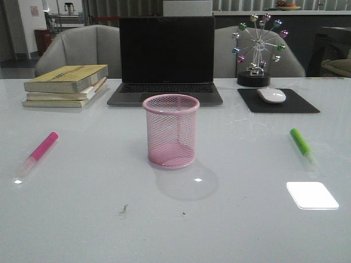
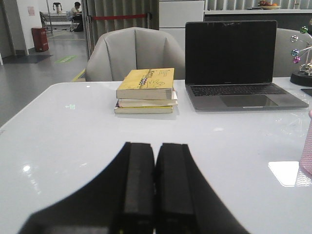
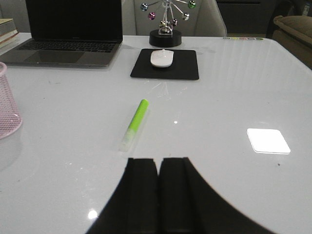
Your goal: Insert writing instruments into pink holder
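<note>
I see the round pink wire-mesh cup (image 1: 171, 130) upright mid-table, the pink highlighter (image 1: 38, 152) lying far left, the green highlighter (image 1: 302, 146) far right, both my grippers (image 2: 155, 187) (image 3: 159, 192) nearly closed, empty.

Dimmish indoor light from overhead, cool cast; the glossy table (image 1: 82, 219) throws back a bright rectangular glare patch (image 1: 312, 195) plus small specular dots. Soft round shadow under the pink holder (image 1: 171, 130) toward the camera. Front view slightly soft and noisy; wrist-view fingers (image 2: 139, 195) near-black, detail lost.
</note>
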{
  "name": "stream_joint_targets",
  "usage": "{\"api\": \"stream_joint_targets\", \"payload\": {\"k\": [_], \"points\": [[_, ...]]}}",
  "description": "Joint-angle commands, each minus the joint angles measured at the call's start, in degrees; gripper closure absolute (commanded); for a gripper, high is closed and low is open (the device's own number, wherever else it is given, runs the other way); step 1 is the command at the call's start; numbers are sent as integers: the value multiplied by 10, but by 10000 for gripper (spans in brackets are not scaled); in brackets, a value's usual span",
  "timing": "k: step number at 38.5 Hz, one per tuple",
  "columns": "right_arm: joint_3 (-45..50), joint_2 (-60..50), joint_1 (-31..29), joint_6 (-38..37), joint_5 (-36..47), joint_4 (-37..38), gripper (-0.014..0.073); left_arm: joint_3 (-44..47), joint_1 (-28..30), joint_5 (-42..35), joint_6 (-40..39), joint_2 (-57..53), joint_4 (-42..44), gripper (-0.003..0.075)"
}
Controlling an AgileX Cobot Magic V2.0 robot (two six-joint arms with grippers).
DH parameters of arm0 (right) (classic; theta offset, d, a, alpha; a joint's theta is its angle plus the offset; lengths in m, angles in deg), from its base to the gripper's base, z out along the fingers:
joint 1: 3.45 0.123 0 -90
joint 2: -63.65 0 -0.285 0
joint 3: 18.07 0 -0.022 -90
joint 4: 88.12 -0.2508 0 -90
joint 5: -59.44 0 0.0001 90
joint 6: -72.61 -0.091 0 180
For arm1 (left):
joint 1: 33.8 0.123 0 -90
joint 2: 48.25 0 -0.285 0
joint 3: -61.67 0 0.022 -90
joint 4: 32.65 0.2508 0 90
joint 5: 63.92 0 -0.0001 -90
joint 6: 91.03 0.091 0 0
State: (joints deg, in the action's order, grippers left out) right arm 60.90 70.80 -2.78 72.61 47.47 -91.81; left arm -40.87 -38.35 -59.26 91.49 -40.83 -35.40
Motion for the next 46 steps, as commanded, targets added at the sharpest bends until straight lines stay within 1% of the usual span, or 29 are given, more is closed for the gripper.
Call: {"api": "stream_joint_targets", "payload": {"k": [1,27,34,37,41,46], "points": [[0,-10,-3,7,48,1,563,3,-6,-50,-4,-13,-5,621],[0,-10,-3,7,48,1,563,3,-6,-57,-4,-13,-5,621],[0,-10,-3,7,65,1,563,3,-6,-59,-4,-13,-5,621],[0,-10,-3,7,82,1,563,3,-6,-76,-4,-13,-5,621],[0,-10,-3,7,112,1,563,2,-6,-118,-4,-13,-5,621],[0,-10,-3,6,168,1,563,2,-6,-210,-4,-13,-5,621]]}}
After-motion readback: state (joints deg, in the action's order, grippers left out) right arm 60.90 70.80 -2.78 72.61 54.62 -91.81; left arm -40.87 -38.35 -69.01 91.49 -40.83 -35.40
